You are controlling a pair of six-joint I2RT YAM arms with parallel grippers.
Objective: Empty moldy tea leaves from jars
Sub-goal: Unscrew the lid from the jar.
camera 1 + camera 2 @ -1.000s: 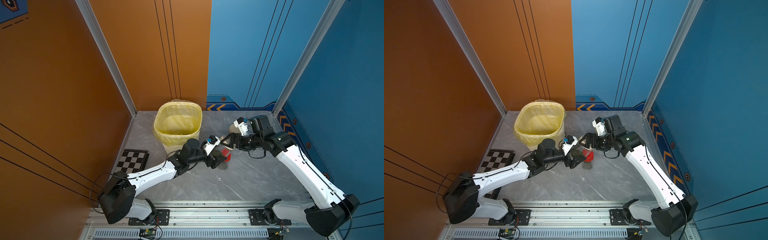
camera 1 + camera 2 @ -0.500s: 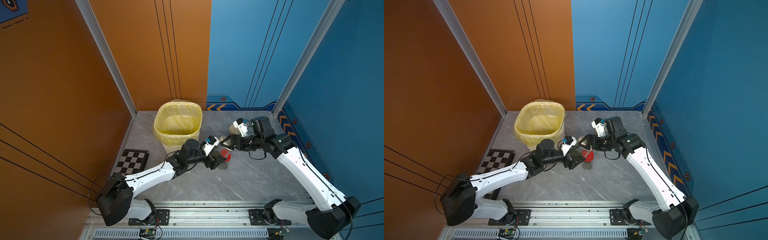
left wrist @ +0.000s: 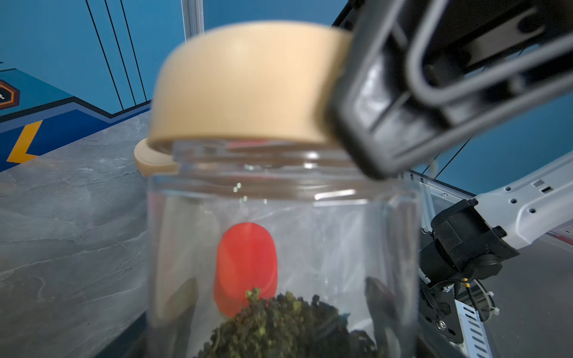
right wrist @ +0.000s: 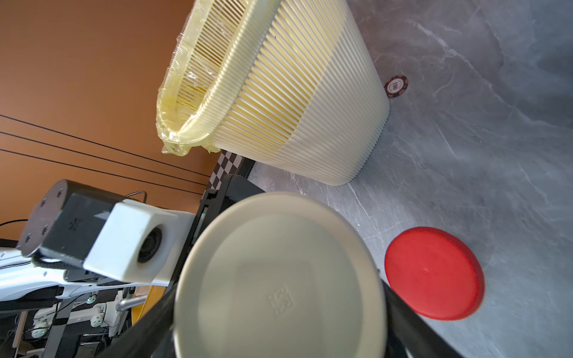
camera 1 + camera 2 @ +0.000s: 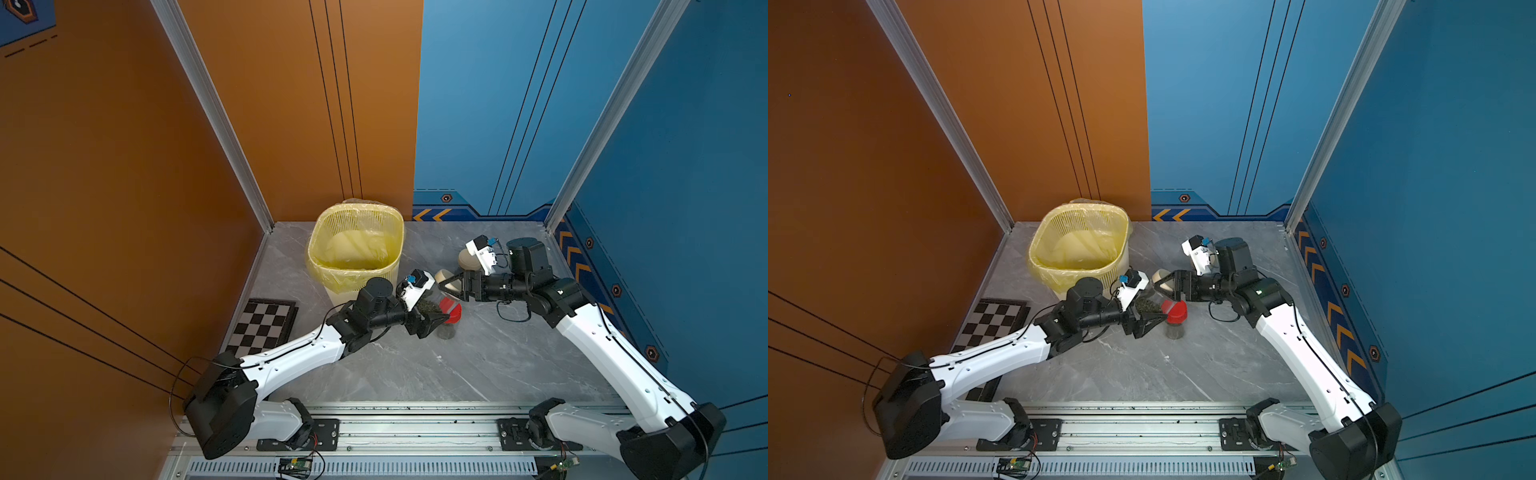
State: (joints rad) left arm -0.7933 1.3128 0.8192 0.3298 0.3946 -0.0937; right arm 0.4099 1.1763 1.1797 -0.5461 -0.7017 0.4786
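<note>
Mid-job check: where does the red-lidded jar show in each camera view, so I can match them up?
In a top view: the red-lidded jar stands upright, mid-picture on the table.
In a top view: the same jar, again mid-picture.
Left wrist: only its red lid, seen through the held jar, by the tea leaves.
Right wrist: its red lid, beside the beige lid.
Shared landmark: the beige lid, in all four.

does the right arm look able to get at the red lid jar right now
Probably not: the right tool is shut on the beige lid, and the left tool with its held jar hangs right beside the red-lidded jar.
</note>
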